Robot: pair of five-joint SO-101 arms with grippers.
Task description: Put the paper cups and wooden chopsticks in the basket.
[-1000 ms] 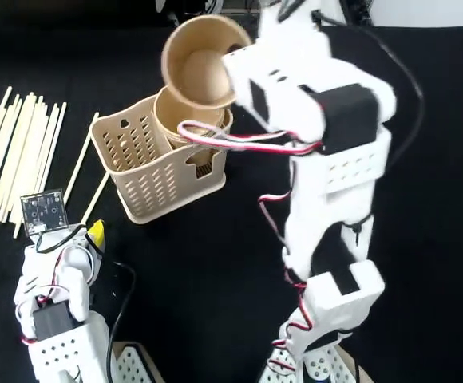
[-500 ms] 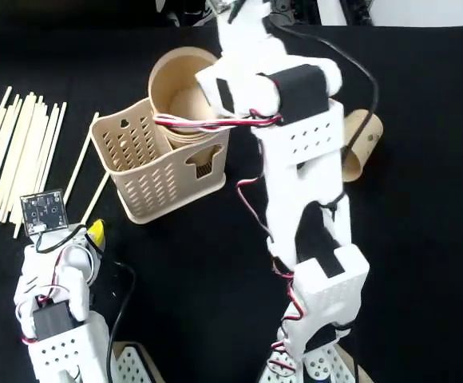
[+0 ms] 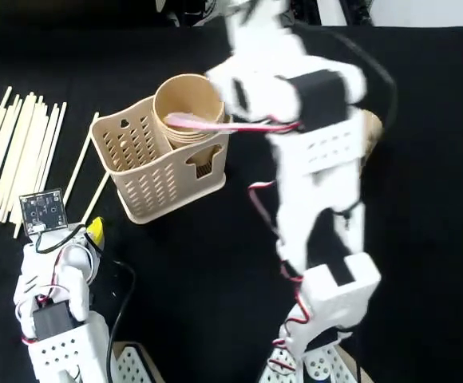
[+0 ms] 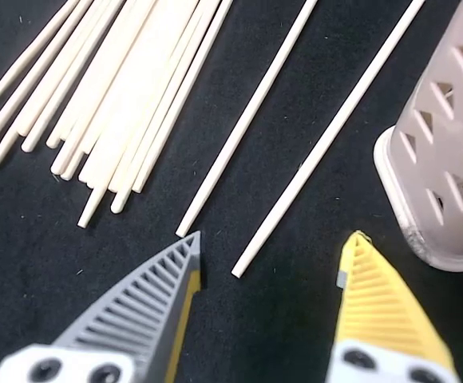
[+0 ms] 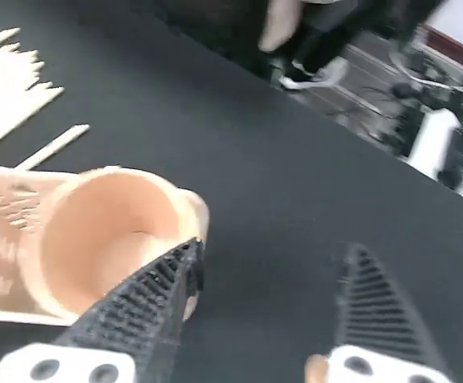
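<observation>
High view: paper cups (image 3: 187, 100) stacked in basket (image 3: 148, 171), rims above its wall; right gripper (image 5: 275, 247) released, empty, just beside them; left gripper (image 4: 275, 235) spread above ends of chopsticks (image 4: 112, 104).

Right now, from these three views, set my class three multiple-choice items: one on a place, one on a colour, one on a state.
1. Where do the stacked paper cups stand? A. on a chair B. in the basket C. on a shelf
2. What colour is the table? A. white B. green C. black
3. How is the right gripper? A. open, empty B. shut on a cup C. shut on a chopstick
Key: 1 B, their rims rise from the basket; 2 C, black shows around the chopsticks; 3 A, its jaws stand apart with nothing between.
</observation>
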